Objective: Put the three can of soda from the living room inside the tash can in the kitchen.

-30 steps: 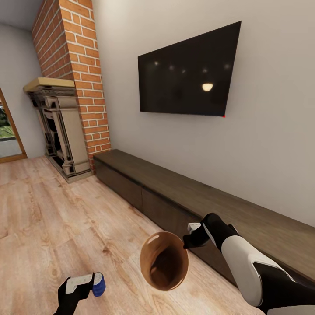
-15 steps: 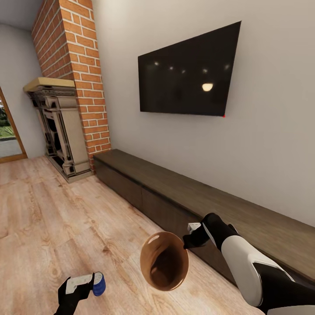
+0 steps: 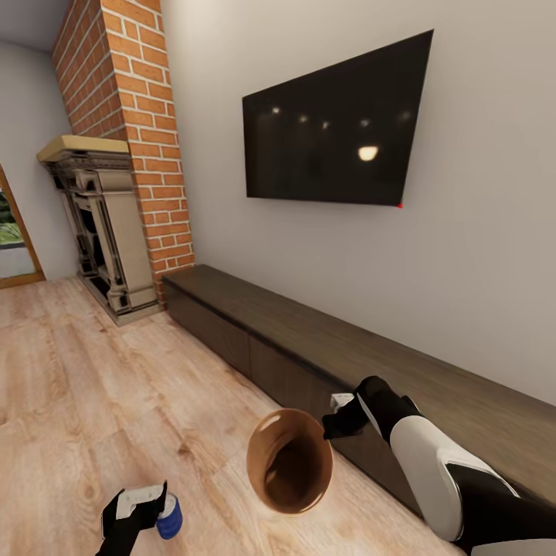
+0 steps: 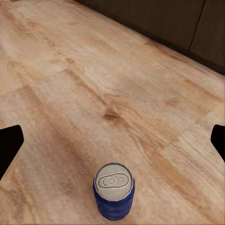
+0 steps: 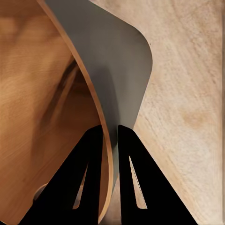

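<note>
Soda can in dark blue (image 4: 114,190) is sitting upright low and near on the wood floor (image 3: 93,386), just right of the left gripper (image 3: 150,502). That gripper's fingers are spread wide with nothing between them. The can is resting on the boards. The right gripper (image 3: 340,417) is pinching the wall of the tash can (image 3: 289,463) near its rim, fingers closed tight on either side. It is holding the bin off the floor and tipped so that its mouth is facing back toward us. The long dark cabinet (image 3: 309,340) is running along the wall to the right. We are judging that the can needs taking up first: we are wanting the open fingers lowered squarely around its middle, one to each side, and closed before lifting. The bin's mouth wants turning upward under the can, since a thin rim pinch may be letting it swing.
</note>
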